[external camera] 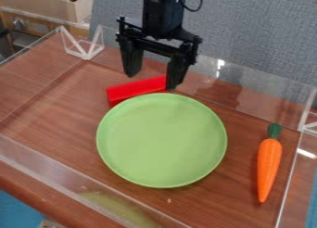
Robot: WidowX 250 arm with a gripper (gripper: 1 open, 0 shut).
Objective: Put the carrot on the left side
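From where the one camera looks, a brown wooden table (50, 83) carries everything, fenced by low clear plastic walls (37, 162) that run along its near and side edges.

The black tool (152, 72) hangs from a dark arm that comes down from the top of the picture, pointing straight at the table. Its two fingers (129, 57) stand spread wide apart, with nothing between them. It hovers at the far middle of the table, its tips just above a red rectangular block (133, 89); I cannot tell whether either tip touches the block.

The red block lies flat, slightly angled, just behind the far-left rim of a round green plate (161, 139). The plate sits in the middle of the table and is bare.

The carrot (268, 165) lies on the table at the right side of the picture, just beside the plate's right rim but apart from it, close to the clear wall on that side. It is orange and tapered, with its green stem tip pointing away from the camera and its narrow end toward the near edge. It is well apart from the tool.

Behind the table, at the upper left, stands a cardboard box (56, 7), and a grey panel (260, 28) fills the background on the right.
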